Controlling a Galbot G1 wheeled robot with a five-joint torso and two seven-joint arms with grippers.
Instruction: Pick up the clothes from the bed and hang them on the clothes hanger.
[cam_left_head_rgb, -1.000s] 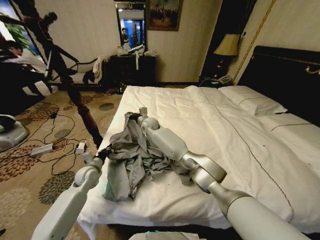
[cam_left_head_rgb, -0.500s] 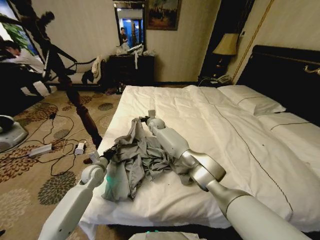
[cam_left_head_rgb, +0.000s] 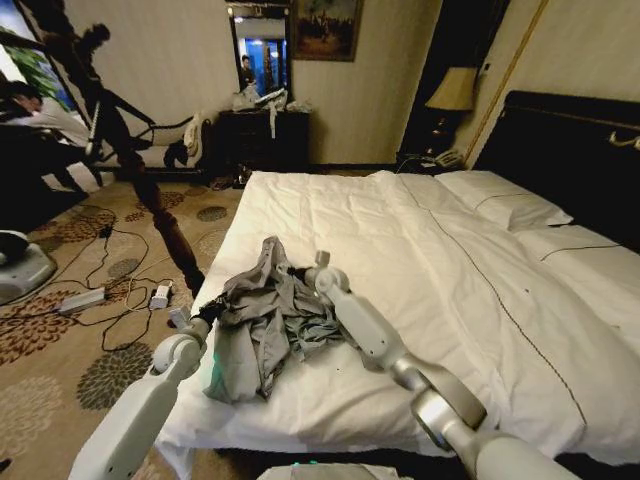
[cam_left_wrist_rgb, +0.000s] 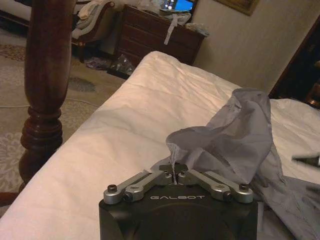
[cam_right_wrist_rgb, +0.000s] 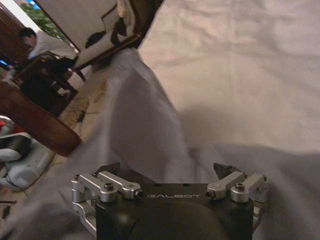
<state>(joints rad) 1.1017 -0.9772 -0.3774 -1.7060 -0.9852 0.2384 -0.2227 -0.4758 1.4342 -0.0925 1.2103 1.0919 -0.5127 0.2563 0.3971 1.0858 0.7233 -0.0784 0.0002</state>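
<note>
left end effector (cam_left_wrist_rgb: 174, 176) – pinching clothes (cam_left_head_rgb: 265, 315) edge | right end effector (cam_right_wrist_rgb: 167, 172) – spread wide (fabric between)

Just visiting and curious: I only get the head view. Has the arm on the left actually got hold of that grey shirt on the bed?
Observer: Yes. The left wrist view shows the left gripper shut on a thin fold at the edge of the clothes.
Operator: And the other arm, is it gripping too?
Observer: No. The right wrist view shows the right gripper open, its fingers spread wide with the clothes bunched between them.
</note>
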